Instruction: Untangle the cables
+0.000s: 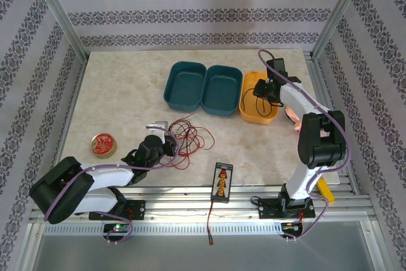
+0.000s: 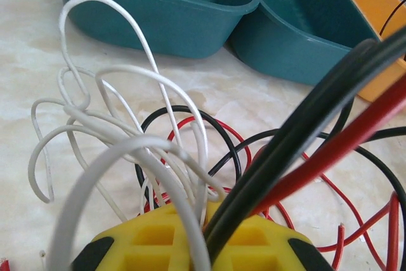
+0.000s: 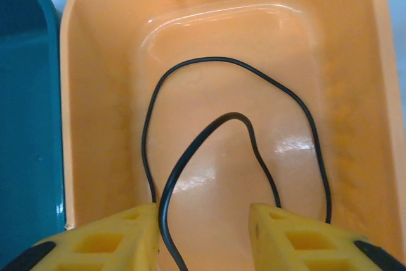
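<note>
Three bins at the far side of the table: a left teal bin and a right teal bin side by side and touching, and one orange bin just right of them. Three colours of cables to count: red, white and black. The red cable and the white cable heaped in one loose tangle on the marble, near the front of the teal pair, white loops standing up on the left of the heap, red ones sprawling right. The black cable lying inside the orange bin as two nested curves, one wide, one narrow. Also black loops among the red in the left wrist view, with two thick black strands and one red rising past the lens toward the orange bin; cannot tell whether these belong to that same black cable. At the left edge of the tangle, the left gripper, fingers pressed together and pinching the cables, with white, black and red strands all coming out from between them. Over the orange bin, the right gripper, its two fingers spread well apart, the black cable running up between them close to one finger, not clamped. One round red tin alone at the table's left. One black device at the near edge, its one red lead trailing off toward the camera.
</note>
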Robot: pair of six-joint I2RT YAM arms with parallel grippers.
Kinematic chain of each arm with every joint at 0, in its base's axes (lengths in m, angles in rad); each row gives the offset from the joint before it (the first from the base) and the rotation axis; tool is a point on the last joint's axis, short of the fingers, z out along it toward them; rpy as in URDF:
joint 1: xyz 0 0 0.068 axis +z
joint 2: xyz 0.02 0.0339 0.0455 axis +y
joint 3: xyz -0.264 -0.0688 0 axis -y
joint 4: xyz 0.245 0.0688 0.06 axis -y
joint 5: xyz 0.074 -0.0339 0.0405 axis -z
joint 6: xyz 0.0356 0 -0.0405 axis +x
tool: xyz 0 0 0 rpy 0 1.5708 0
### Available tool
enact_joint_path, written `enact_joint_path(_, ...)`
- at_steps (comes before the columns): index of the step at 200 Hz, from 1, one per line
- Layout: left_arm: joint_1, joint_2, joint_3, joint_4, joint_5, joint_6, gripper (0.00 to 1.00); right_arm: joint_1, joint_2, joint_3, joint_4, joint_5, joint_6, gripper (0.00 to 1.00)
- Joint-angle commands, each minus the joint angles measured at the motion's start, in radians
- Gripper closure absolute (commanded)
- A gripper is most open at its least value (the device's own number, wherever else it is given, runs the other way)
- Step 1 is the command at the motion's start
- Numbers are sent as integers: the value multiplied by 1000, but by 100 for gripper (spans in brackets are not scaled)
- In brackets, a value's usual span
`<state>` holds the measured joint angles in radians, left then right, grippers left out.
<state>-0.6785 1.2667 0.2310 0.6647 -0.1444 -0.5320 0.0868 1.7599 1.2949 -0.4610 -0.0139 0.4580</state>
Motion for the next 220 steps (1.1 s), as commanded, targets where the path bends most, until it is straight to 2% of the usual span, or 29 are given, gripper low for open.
enact_joint_path(1, 16, -18, -7, -11, -26, 15, 90, -10, -68, 23, -47, 59, 0, 57)
enact_joint_path(26, 16, -13, -6, -7, -25, 15, 90, -10, -116, 5, -46, 13, -5, 54)
enact_joint_path(60, 15, -6, 0, -5, -19, 14, 90, -7, -198, -26, -4, -122, -4, 44)
enact_joint_path(107, 16, -4, 5, 1, -13, 18, 90, 78, -356, -96, 64, -224, 17, 47)
enact_joint_path(126, 16, -4, 11, 3, -8, 21, 90, 146, -423, -149, 103, -243, 24, 48)
enact_joint_path(148, 15, -3, 22, -14, -3, 22, 90, 273, -485, -221, 166, -233, 21, 49)
enact_joint_path(195, 17, -3, 31, -29, -3, 3, 90, 554, -516, -349, 267, -72, 21, 50)
enact_joint_path(220, 17, -3, 36, -35, 3, -2, 90, 653, -499, -385, 333, -10, 26, 49)
